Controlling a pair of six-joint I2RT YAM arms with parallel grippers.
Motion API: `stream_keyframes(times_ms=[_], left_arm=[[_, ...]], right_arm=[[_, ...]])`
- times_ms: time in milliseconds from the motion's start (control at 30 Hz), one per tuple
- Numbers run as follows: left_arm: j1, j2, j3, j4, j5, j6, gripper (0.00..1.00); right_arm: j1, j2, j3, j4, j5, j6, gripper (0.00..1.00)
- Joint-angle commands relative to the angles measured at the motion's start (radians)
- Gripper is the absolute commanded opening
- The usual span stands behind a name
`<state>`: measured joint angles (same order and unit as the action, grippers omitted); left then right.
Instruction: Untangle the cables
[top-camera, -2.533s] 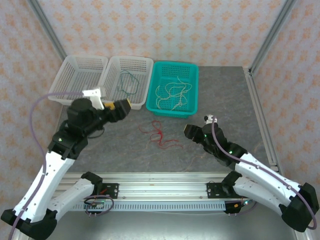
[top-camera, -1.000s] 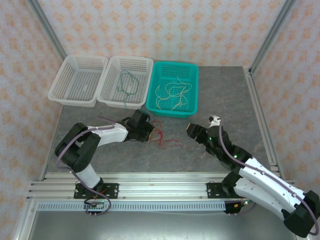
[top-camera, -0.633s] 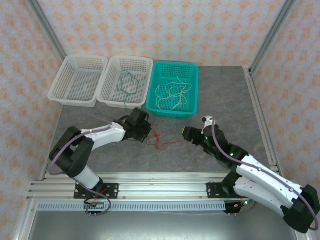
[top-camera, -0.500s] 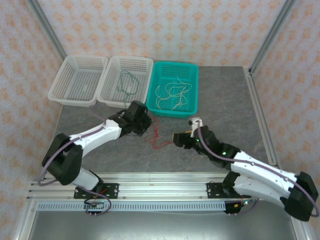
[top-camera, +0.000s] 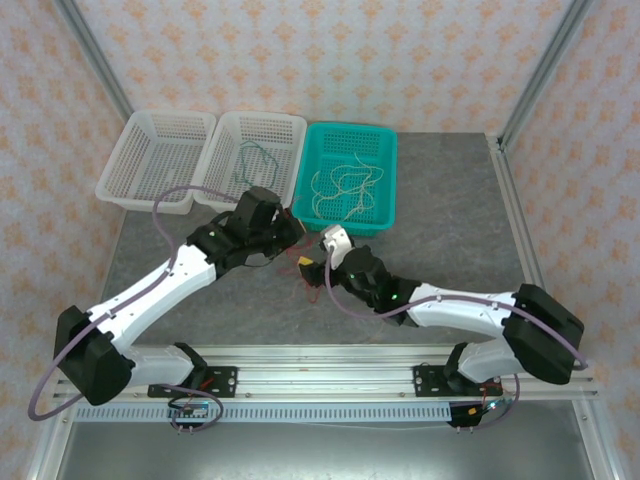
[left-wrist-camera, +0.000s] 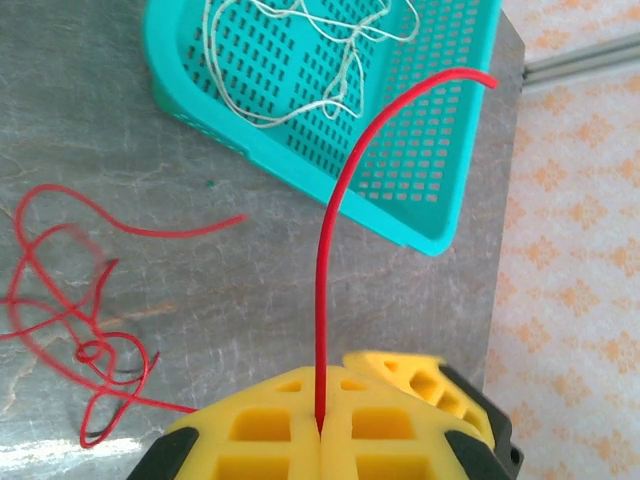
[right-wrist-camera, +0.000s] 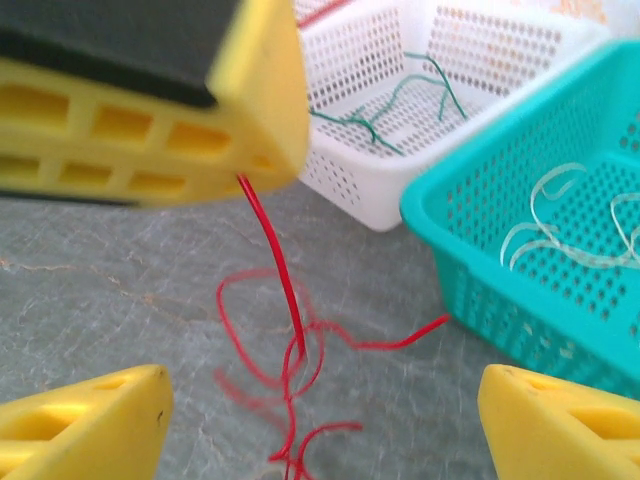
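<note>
red cable caught: the left hand (left-wrist-camera: 320, 436) is clenched on one red cable (left-wrist-camera: 322, 300), pinched between its yellow fingers (left-wrist-camera: 262, 440) just in front of the teal basket (top-camera: 352, 127), while the rest of the strand lies looped on the grey desk (left-wrist-camera: 250, 290). the right hand (right-wrist-camera: 320, 425) is released, fingers spread wide, facing those loops. cream cables (top-camera: 345, 185) lie in the teal basket, a green cable (top-camera: 250, 165) in the white basket (top-camera: 262, 116) beside it.

The teal basket (top-camera: 345, 224) and white basket (top-camera: 262, 117) bar the far side; the left gripper (top-camera: 287, 233) and its pinched red cable (right-wrist-camera: 275, 260) hang before the spread right gripper (right-wrist-camera: 325, 400); bare table (top-camera: 450, 230) lies rightward.
</note>
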<state>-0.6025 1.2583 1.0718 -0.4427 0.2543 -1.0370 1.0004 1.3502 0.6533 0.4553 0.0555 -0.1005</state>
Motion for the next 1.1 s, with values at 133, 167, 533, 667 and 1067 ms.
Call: stream_keyframes(times_ms=[133, 167, 533, 667, 1067], left_arm=[[-0.01, -0.06, 0.057, -0.017, 0.092, 0.066, 0.0], [-0.011, -0.069, 0.066, -0.022, 0.092, 0.066, 0.0], [-0.009, -0.136, 0.236, -0.069, 0.065, 0.093, 0.0], [0.001, -0.148, 0.302, -0.105, 0.019, 0.136, 0.0], [0.183, -0.077, 0.638, -0.15, 0.048, 0.238, 0.0]], right_arm=[[-0.012, 0.147, 0.033, 0.137, -0.053, -0.053, 0.43], [-0.014, 0.173, 0.035, 0.145, -0.071, -0.038, 0.36], [-0.016, 0.344, -0.051, 0.244, -0.102, 0.119, 0.32], [-0.016, 0.286, -0.109, 0.234, -0.091, 0.145, 0.35], [-0.016, -0.161, -0.225, 0.053, -0.133, 0.206, 0.68]])
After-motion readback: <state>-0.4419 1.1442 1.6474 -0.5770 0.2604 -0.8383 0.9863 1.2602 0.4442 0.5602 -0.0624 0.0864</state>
